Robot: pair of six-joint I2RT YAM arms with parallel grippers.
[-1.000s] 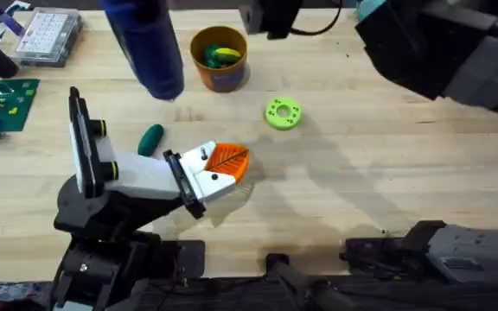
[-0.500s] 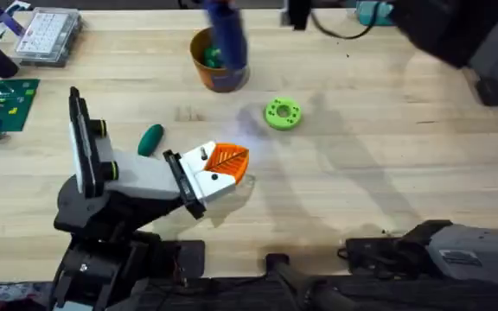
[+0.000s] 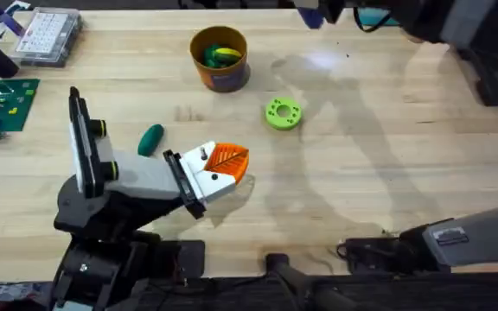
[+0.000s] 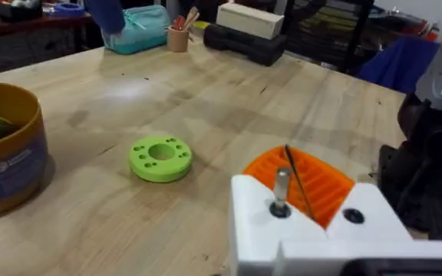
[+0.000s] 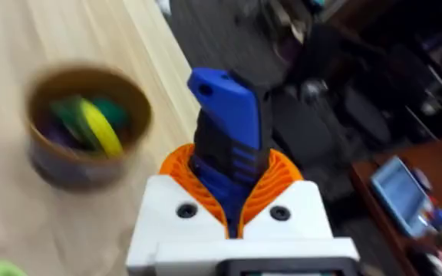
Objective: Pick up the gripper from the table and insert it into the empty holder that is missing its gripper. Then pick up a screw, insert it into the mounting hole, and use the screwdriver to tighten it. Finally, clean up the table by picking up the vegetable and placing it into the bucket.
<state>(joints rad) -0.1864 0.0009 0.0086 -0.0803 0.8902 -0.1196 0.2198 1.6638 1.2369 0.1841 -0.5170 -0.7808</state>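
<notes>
The holder (image 3: 137, 177) stands at the table's near left, white segment and black end plate on a black stand. The gripper (image 3: 219, 166), a white block with an orange ribbed finger, sits against that plate. In the left wrist view a metal screw (image 4: 281, 186) stands upright in one hole of the gripper (image 4: 313, 218). My right gripper (image 5: 232, 172) is shut on the blue screwdriver (image 5: 225, 115), raised near the table's far edge, with the bucket (image 5: 83, 134) off to its left. The vegetable (image 3: 150, 139) lies on the table (image 3: 387, 164) beside the holder. The bucket (image 3: 219, 57) holds colourful toys.
A bright green ring with holes (image 3: 283, 113) lies right of the bucket. A clear parts box (image 3: 48, 35) and a green board (image 3: 3, 104) sit at the far left. The right arm (image 3: 443, 22) hangs dark over the far right corner.
The right arm has swung the screwdriver from above the table left of the bucket, past the bucket, to the far edge at the right. Nothing on the table has moved.
</notes>
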